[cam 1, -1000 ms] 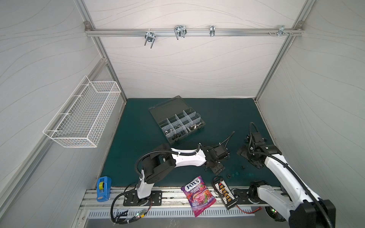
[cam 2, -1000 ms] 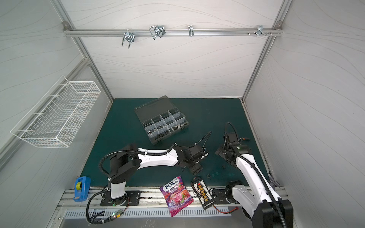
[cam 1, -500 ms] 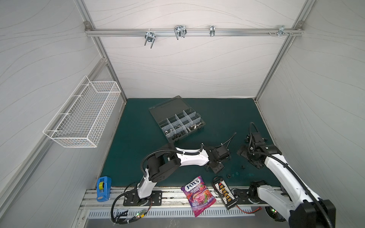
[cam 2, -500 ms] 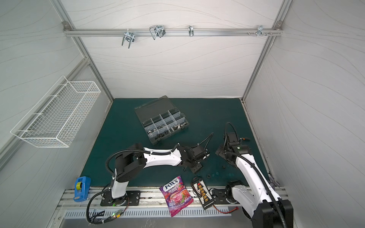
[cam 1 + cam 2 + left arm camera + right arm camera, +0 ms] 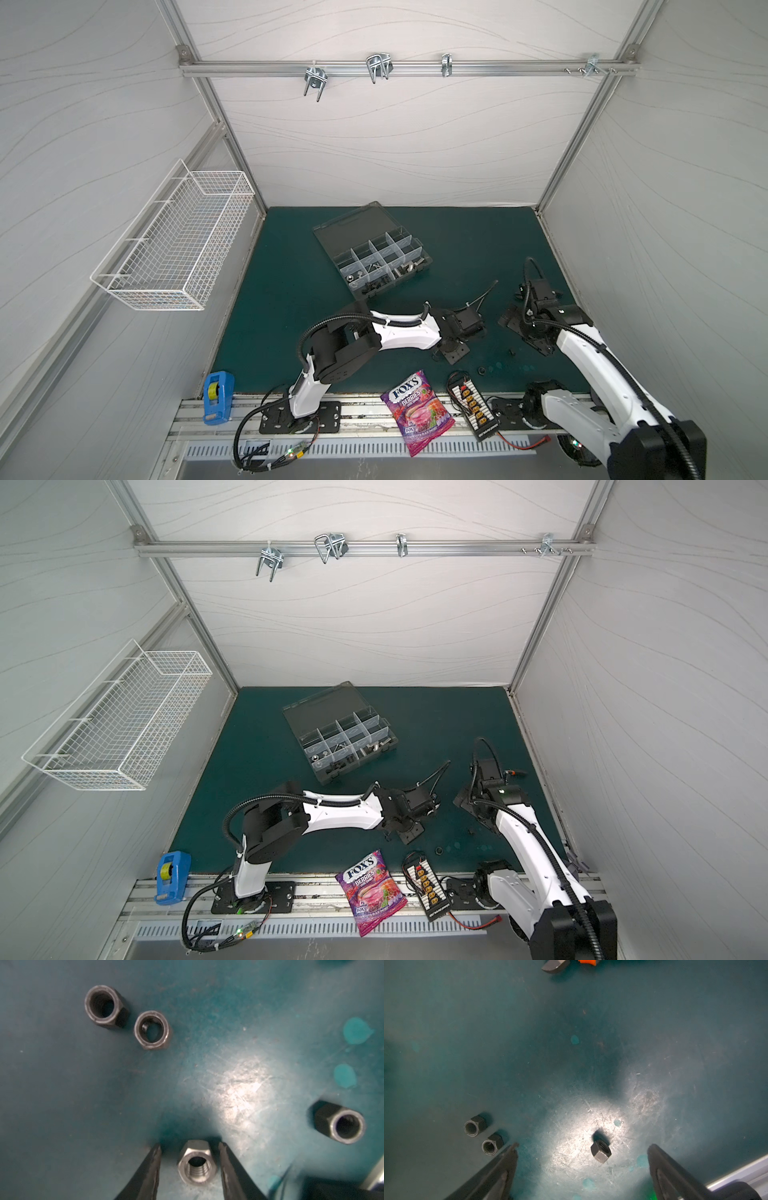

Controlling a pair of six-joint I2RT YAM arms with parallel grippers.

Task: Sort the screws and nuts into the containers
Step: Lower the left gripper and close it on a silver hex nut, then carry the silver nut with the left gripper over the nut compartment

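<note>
Smoky-grey plastic marks the goal. The organizer box (image 5: 353, 226) lies open toward the back of the green bench (image 5: 291, 291). Its containers (image 5: 370, 249) already hold some hardware and stand well apart from the right arm.

Over the last second the top views show little change. The left arm's elbow has slid slightly toward the middle, while its wrist has kept to the same patch near the front of the bench. The real change is at the left gripper (image 5: 189, 1146), whose jaws have been drawing in. They now flank a silver nut (image 5: 196, 1164) that stands on end with its threaded hole up. A sliver of bench shows on each side of the nut, so the gripper is part-open and not yet pinching. The nut sits squarely between the fingertips. I read this as the closing stroke of a pick, with one more nut about to leave for the box. Three dark nuts (image 5: 152, 1030) lie loose beyond the tips, untouched.

Further right, nothing has shifted. The right gripper (image 5: 582, 1145) hangs low over the bench with its jaws spread wide and holding nothing. A single dark nut (image 5: 601, 1152) lies tipped between its fingertips, clear of both. Two more dark ones (image 5: 492, 1146) rest just beside one fingertip, outside the gap.
</note>
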